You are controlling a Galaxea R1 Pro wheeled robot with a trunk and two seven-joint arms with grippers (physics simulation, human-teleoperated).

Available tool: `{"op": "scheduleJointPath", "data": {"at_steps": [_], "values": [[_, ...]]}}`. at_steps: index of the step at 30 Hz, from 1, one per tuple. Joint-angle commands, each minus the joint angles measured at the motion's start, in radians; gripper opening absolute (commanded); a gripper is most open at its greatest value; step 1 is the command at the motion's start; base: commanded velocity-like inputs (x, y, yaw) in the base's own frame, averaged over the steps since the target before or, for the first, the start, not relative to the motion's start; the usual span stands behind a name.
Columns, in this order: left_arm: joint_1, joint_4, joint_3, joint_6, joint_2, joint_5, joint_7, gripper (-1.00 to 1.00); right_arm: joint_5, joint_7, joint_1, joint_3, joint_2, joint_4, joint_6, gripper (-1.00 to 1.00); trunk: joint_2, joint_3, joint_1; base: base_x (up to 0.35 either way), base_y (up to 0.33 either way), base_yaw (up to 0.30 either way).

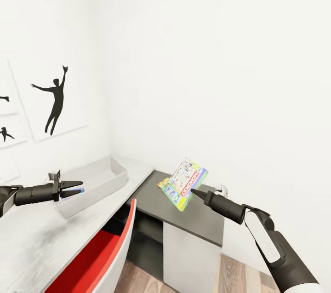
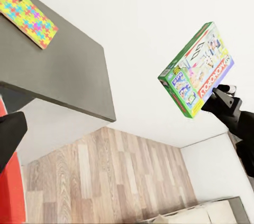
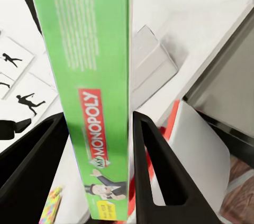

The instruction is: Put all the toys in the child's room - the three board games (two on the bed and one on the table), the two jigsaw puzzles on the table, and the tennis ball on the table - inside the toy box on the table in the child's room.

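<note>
Head view: pale grey toy box (image 1: 99,181) on the long grey-white table (image 1: 37,233), near the far end by the corner of the white walls; below the table edge, a red-and-white curved chair shell (image 1: 103,256), then a lower dark grey side surface (image 1: 184,219) on a white cabinet (image 1: 191,256); wood-plank floor (image 1: 239,274) beneath. Black silhouette pictures (image 1: 55,100) on the left wall. Held up in the air over the dark surface, tilted, a Monopoly board game (image 1: 184,183), pinched at its lower edge by the right gripper (image 1: 198,193); right arm reaching forward and to the left from the lower right corner, forearm rising toward the box. Left gripper (image 1: 73,188) level over the table just in front of the toy box, pointing right, arm stretched in from the left edge; fingers parted and empty, with something small and coloured in the toy box behind them, too small to identify. Left wrist view: same green-edged game box (image 2: 198,71) in the black right gripper (image 2: 219,94) against the white wall, and a bright jigsaw puzzle (image 2: 27,17) lying flat on the dark grey surface (image 2: 63,71), well apart from the game; plank floor (image 2: 106,176) below. Right wrist view: green side of the game box (image 3: 92,92) with its Monopoly logo upright between the two black fingers (image 3: 153,171), both pressed against it; beyond, toy box (image 3: 151,65), white table top (image 3: 190,18) and red-trimmed chair shell (image 3: 198,155).
</note>
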Motion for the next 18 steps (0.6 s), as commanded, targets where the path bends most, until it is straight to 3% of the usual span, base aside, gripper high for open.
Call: {"op": "scheduleJointPath", "data": {"at_steps": [1,18], "values": [[0.0,0.0,0.007,0.011,0.0,-0.011,-0.005,1.0,-0.009,-0.001,0.0,0.001,-0.001,0.0,0.005,-1.0,-0.001,0.0,0.001,0.111,0.0,0.292],[0.0,0.0,0.006,0.011,-0.001,-0.011,-0.005,1.0,-0.009,-0.001,0.0,0.001,-0.001,0.001,0.005,-1.0,-0.001,0.0,0.001,0.029,-0.021,0.292]]}}
